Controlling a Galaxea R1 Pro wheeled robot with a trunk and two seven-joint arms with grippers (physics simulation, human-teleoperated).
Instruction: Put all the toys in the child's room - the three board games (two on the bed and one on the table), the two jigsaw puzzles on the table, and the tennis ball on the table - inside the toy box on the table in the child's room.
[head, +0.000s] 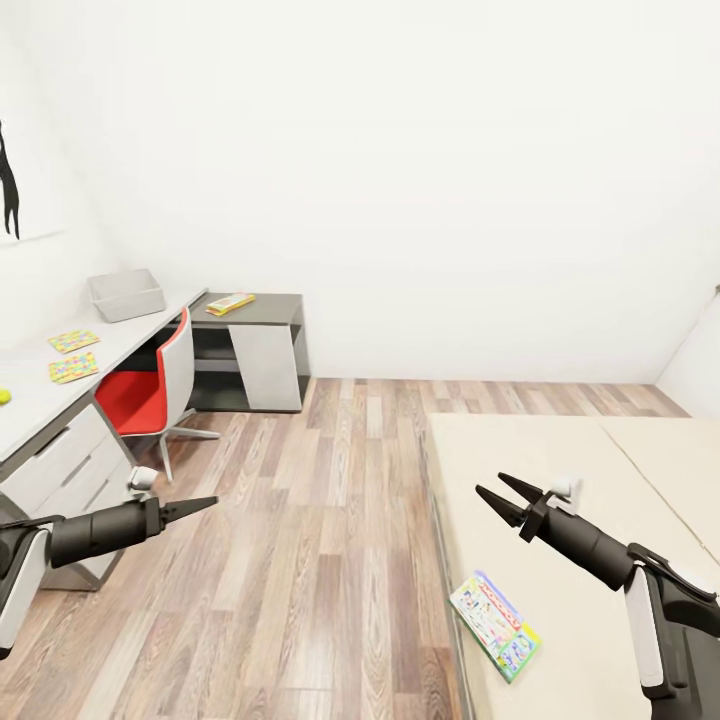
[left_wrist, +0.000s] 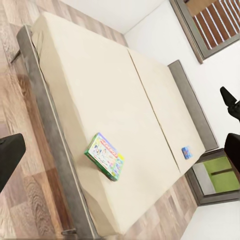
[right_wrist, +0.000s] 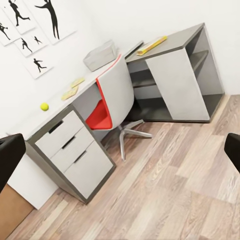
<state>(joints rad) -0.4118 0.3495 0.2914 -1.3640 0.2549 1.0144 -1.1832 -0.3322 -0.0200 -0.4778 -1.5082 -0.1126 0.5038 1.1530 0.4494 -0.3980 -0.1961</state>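
Both your claws are empty: the left gripper is wide open, the right gripper is spread over the bed. Nothing seems packed yet. The toy box, two jigsaw puzzles and tennis ball wait on the table, one board game lies on its dark wing, and another board game rests near the mattress edge.

Child's bedroom: wide bed; L-shaped desk w/ red chair; toys; silhouette posters.

Both arms are matte black cylinders with white shells nearer the trunk, ending in pointed black two-finger grippers: left gripper, right gripper.
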